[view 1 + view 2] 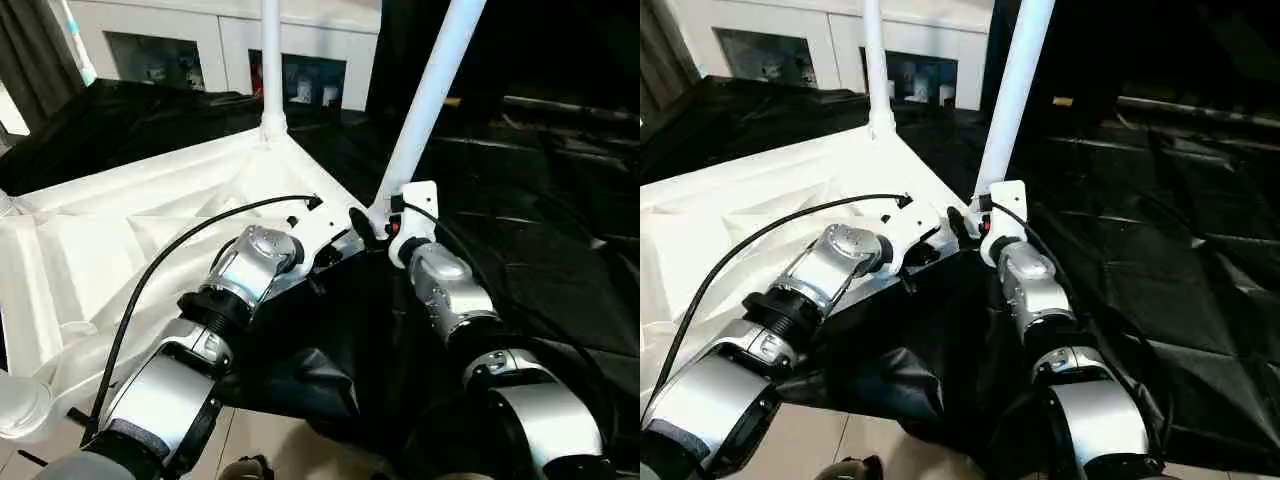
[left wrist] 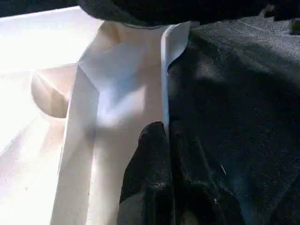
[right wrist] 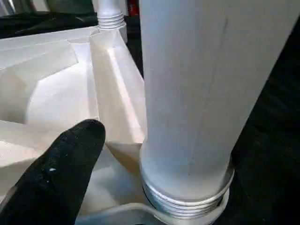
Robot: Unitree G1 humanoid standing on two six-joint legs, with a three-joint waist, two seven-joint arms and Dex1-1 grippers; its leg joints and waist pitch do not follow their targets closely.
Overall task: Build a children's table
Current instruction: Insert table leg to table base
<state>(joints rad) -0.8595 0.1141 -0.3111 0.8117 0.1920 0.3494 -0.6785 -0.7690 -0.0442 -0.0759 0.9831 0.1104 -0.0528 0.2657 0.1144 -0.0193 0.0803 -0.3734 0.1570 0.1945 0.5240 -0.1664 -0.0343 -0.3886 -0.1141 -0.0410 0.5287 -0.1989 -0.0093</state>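
Note:
The white table top [image 1: 120, 240] lies upside down, ribbed underside up. One white leg [image 1: 270, 60] stands upright in its far corner socket. A second leg [image 1: 430, 100] rises tilted from the near right corner, its threaded end [image 3: 187, 201] sitting in the socket. My left gripper [image 2: 167, 129] is shut on the thin rim of the top [image 2: 164, 84], close to that corner. At the foot of the tilted leg [image 3: 201, 93] my right gripper [image 1: 380, 222] is open; one black finger [image 3: 61, 173] stands clear of the tube, the other is hidden behind it.
Black cloth [image 1: 520, 200] covers the ground to the right and under the top's near edge. A white cabinet with glass doors [image 1: 200, 50] stands at the back. Another round corner socket [image 1: 20, 400] shows at lower left. A black cable [image 1: 180, 240] arcs over my left forearm.

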